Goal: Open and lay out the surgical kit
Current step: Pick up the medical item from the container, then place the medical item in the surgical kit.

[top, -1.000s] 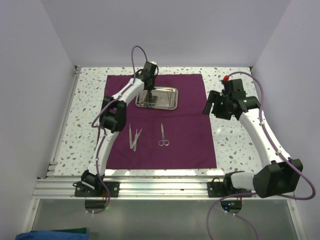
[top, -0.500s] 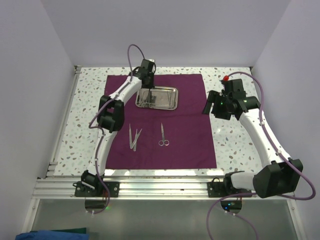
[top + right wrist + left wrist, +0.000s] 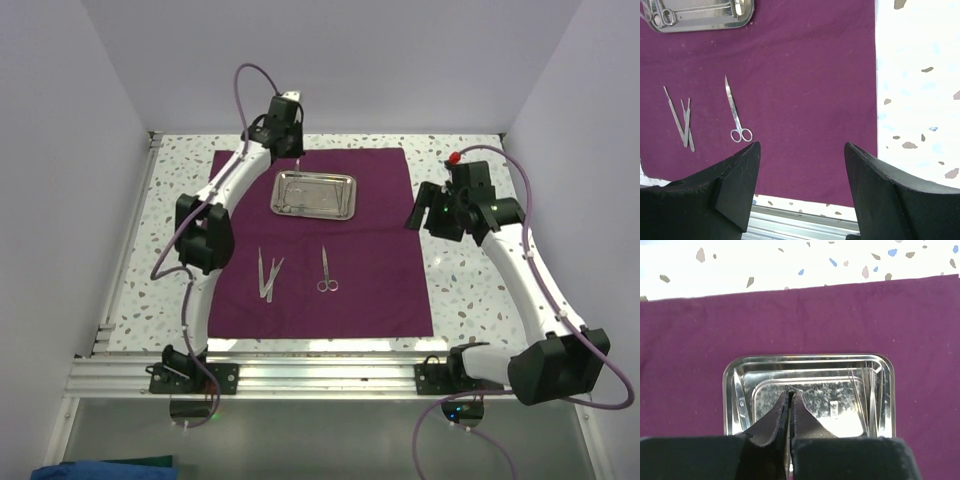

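The maroon cloth (image 3: 375,270) lies spread flat on the table. At its far end stands the steel tray (image 3: 352,196), also seen from above in the left wrist view (image 3: 730,390). Ring-handled scissors (image 3: 740,396) and thin instruments (image 3: 873,395) lie inside it. My left gripper (image 3: 790,393) hangs shut above the tray's far edge (image 3: 297,158), with a thin instrument between its fingers. On the cloth lie a pair of scissors (image 3: 326,272) and two thin tweezers (image 3: 268,275). My right gripper (image 3: 801,144) is open and empty over the cloth's right edge (image 3: 415,215).
White speckled tabletop (image 3: 465,290) borders the cloth on all sides. A metal rail (image 3: 300,375) runs along the near edge, with both arm bases on it. Walls close in the left, back and right.
My left gripper has risen out of the tray and drawn back toward the far edge, staying shut. The right arm has barely moved.
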You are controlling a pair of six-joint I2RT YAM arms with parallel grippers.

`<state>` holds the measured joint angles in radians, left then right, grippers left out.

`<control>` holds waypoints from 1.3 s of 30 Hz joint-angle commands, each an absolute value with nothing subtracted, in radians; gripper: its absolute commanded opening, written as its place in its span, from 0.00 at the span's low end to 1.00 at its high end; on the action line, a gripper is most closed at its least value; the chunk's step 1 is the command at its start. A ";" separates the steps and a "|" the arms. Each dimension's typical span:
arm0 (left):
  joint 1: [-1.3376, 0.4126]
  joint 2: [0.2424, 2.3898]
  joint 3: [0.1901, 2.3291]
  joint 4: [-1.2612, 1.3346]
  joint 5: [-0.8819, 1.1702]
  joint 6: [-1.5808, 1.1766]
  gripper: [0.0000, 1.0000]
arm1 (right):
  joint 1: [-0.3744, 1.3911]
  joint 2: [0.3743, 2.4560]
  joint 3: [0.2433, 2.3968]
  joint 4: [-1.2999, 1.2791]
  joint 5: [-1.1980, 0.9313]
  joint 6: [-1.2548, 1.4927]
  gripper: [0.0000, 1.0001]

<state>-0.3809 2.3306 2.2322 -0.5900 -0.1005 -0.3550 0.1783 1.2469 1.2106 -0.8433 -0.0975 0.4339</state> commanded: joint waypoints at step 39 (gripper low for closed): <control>-0.750 1.835 1.408 -0.517 -0.207 -0.788 0.53 | 0.181 0.999 1.014 -0.865 -0.138 0.414 0.72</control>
<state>-0.7547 1.8259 1.3334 -0.5060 -0.1654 -0.7929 0.1787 1.0313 1.0214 -0.8516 -0.1265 0.4282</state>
